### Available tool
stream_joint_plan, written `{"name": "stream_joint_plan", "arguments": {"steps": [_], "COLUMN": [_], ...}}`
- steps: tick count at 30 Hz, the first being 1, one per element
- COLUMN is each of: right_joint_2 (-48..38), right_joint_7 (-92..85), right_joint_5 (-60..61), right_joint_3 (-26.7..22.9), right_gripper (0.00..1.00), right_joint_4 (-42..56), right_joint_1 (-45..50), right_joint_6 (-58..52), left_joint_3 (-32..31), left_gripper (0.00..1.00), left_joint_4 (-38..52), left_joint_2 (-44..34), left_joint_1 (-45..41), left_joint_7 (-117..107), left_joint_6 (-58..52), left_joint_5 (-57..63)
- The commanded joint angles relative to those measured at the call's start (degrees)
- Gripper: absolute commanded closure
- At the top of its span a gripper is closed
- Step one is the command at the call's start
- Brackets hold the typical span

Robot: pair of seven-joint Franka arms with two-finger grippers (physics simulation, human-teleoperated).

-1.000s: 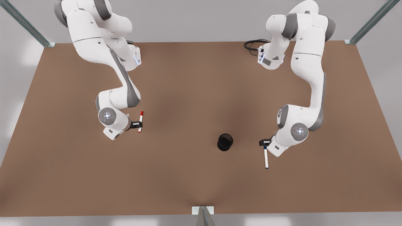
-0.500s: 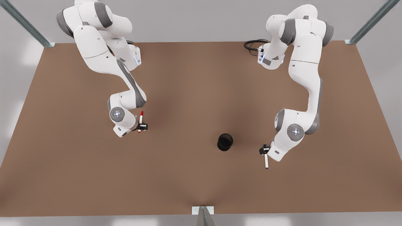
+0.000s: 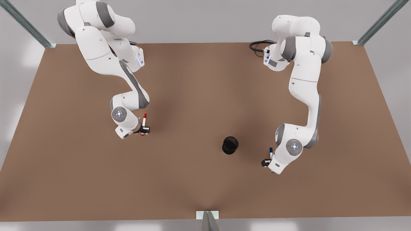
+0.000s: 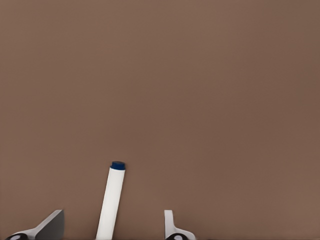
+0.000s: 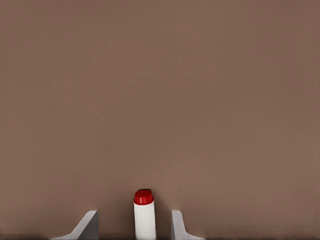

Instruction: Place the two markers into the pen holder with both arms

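between open jaws: blue marker; red marker

No legible text, label, brand, number or sign is found on any surface inspected. The barrels of the red marker and the blue marker are plain white, the pen holder is plain black, and the table is unmarked brown.

A brown table carries 1 black holder, standing upright. 2 markers lie flat on it: red marker well left of the holder, blue marker near its right.
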Motion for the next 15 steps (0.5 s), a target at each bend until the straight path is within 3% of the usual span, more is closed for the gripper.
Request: {"name": "stream_joint_plan", "arguments": {"steps": [1, 3, 4, 6, 9, 13, 15], "right_joint_2": [-0.4, -0.8, -1.0, -0.8, -0.5, -0.2, 0.3], "right_joint_7": [1.7, 1.7, 1.7, 1.7, 1.7, 1.7, 1.7], "right_joint_5": [0.1, 0.1, 0.1, 0.1, -0.1, -0.1, -0.1], "right_joint_3": [0.0, 0.0, 0.4, 0.4, 0.4, 0.4, 0.4], "right_gripper": [0.36, 0.36, 0.36, 0.36, 0.36, 0.48, 0.49], "right_joint_4": [-0.8, -1.5, -1.7, -2.2, -2.5, -2.5, -2.4], "right_joint_1": [0.0, 0.1, 0.1, 0.1, 0.1, 0.2, 0.3], "right_joint_6": [0.5, 0.5, 0.5, 0.5, 0.5, 0.5, 0.5], "left_joint_3": [0.1, 0.1, 0.1, 0.1, 0.1, 0.1, 0.1], "left_gripper": [0.03, 0.06, 0.18, 0.30, 0.32, 0.50, 0.50], "left_joint_4": [0.4, 0.2, 0.2, 0.3, 1.5, 1.6, 1.6], "left_joint_2": [0.2, 0.2, 0.2, 0.7, 2.1, 2.1, 2.1], "left_joint_1": [0.1, 0.5, 0.9, 0.9, 1.3, 1.2, 1.2], "left_joint_7": [5.0, 7.5, 8.1, 9.7, 10.9, 10.9, 10.8], "left_joint_6": [-3.5, -3.5, -3.5, -3.8, -4.1, -4.2, -4.2], "left_joint_5": [0.1, -0.1, 0.0, 0.1, 0.1, 0.2, 0.2]}}
